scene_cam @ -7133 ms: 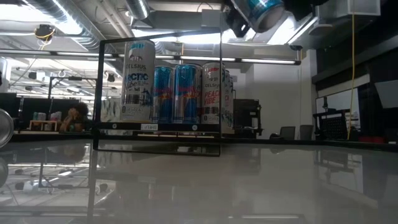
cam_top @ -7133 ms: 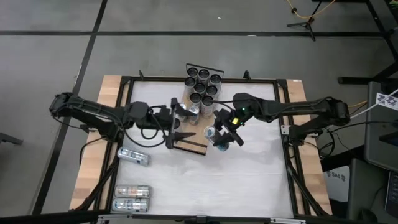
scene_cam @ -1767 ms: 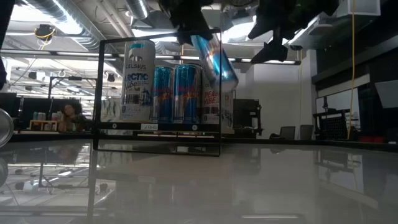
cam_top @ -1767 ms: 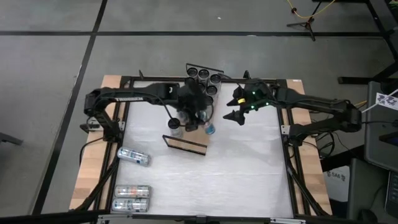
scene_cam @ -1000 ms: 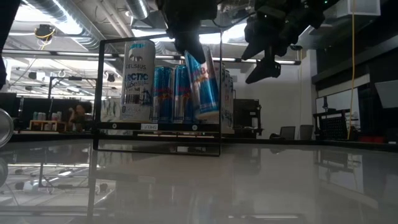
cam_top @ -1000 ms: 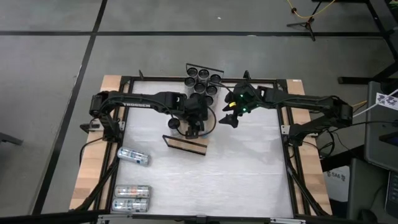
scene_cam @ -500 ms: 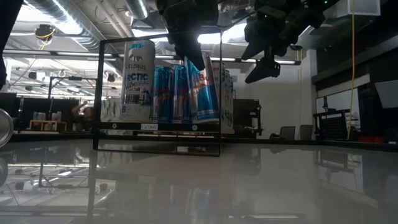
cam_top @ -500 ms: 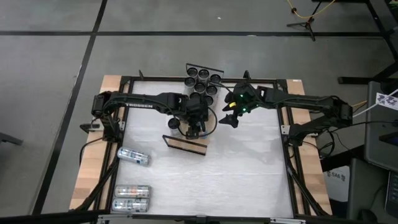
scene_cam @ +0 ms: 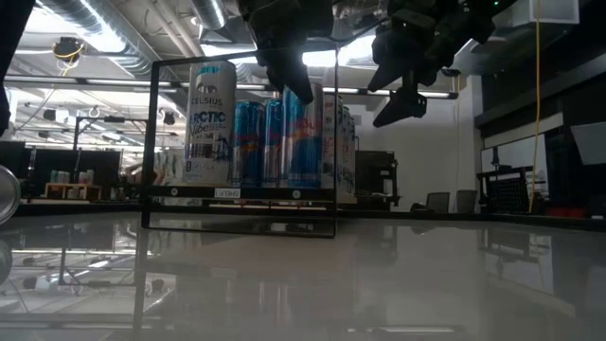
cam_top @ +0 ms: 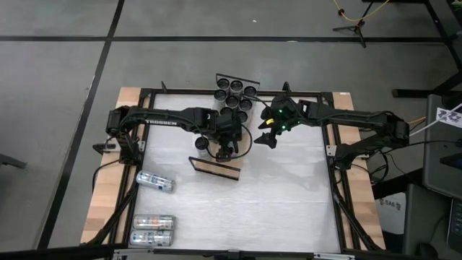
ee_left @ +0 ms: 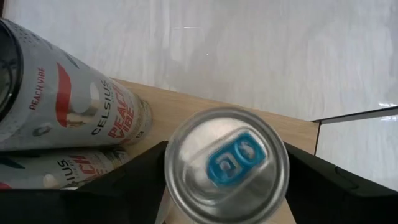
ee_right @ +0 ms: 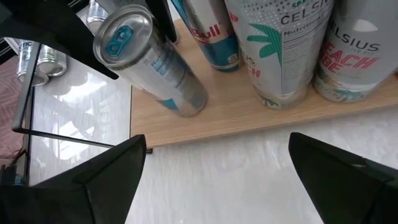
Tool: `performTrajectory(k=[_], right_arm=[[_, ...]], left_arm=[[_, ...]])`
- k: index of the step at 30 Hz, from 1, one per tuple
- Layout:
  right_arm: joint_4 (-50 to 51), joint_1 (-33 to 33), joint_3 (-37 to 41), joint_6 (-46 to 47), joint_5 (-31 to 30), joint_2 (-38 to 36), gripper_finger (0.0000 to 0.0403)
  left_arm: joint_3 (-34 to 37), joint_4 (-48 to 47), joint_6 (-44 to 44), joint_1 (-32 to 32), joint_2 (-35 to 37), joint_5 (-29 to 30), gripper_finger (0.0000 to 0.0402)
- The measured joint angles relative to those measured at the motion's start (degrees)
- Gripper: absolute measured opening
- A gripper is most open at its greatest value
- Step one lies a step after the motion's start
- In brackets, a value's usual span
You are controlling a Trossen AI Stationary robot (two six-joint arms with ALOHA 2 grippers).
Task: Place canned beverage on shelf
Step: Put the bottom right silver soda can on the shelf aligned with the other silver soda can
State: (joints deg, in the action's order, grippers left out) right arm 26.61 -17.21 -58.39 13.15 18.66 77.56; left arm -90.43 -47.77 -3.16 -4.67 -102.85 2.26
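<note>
Left gripper [cam_top: 227, 149] is above the near end of the shelf [ee_right: 261, 118], its fingers [ee_left: 134, 171] straddling a blue-tabbed Red Bull can [ee_left: 226, 165]. The can stands upright on the wooden board at the shelf's open end, beside a Celsius Peach Vibe can [ee_left: 81, 112]. Dark fingers sit on both sides of the can top; whether they press the can or have just let go, I cannot tell.

Right wrist view: same can [ee_right: 152, 59] stands on the board, next to another Red Bull can [ee_right: 208, 31] and Celsius cans [ee_right: 283, 43].

Right gripper [cam_top: 266, 139] hangs in the air just to the right of the shelf, fingers [ee_right: 106, 180] spread wide, holding nothing.

Low view: cans lined up inside the black wire rail [scene_cam: 151, 142].

Three more cans [cam_top: 154, 230] lie on their sides at the bench's [cam_top: 289, 202] front-left.
</note>
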Motion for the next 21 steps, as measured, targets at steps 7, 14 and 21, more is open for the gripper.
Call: performTrajectory(k=[7, 14, 21], right_arm=[[0.00, 0.00, 0.00, 0.00, 0.01, -0.02, 0.0388], [0.00, 0.00, 0.00, 0.00, -0.01, -0.02, 0.0388], [0.00, 0.00, 0.00, 0.00, 0.01, -0.02, 0.0388]], left_arm=[[0.00, -0.01, 0.00, 0.00, 0.00, 0.02, 0.0274], [0.00, 1.33, 0.00, -0.02, 0.00, 0.07, 0.0274], [0.00, 5.26, -0.05, -0.04, 0.00, 0.11, 0.0275]])
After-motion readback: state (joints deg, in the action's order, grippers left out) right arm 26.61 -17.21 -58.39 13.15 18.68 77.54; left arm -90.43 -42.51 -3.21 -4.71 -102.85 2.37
